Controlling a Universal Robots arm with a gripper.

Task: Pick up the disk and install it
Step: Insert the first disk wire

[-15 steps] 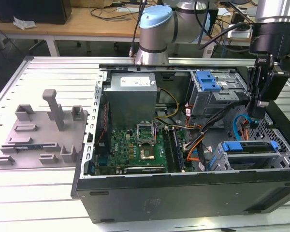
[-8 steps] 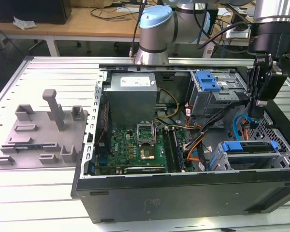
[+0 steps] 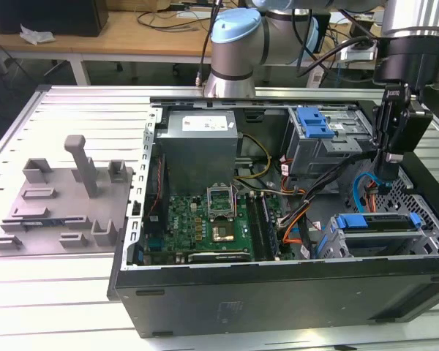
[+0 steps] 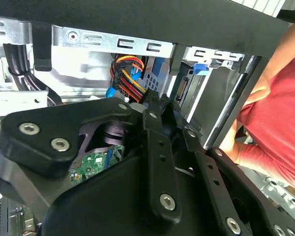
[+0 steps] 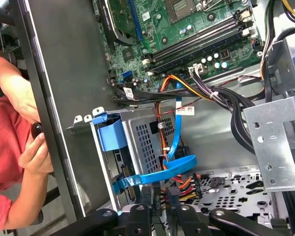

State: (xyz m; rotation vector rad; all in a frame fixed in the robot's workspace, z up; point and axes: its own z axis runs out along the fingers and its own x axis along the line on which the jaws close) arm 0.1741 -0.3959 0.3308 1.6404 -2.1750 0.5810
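Observation:
The disk (image 3: 377,221), silver with blue carrier rails, stands on end in the lower drive cage at the exterior view's right of the open computer case (image 3: 278,292). In the first wrist view the cage's perforated grey wall (image 5: 147,137) shows with a blue rail end (image 5: 110,135) at its mouth. My gripper (image 3: 389,162) hangs above the case's right side, over blue and orange cables, behind the cage and apart from the disk. Its black linkages show in the second wrist view (image 4: 162,105); it is partly shut and may hold something.
A grey power supply box (image 3: 201,142) and a blue latch (image 3: 314,121) on the upper bay stand at the back. The motherboard (image 3: 212,219) fills the middle. A grey fixture plate (image 3: 66,197) lies left of the case. A person's hands hold a small black object beyond the case edge.

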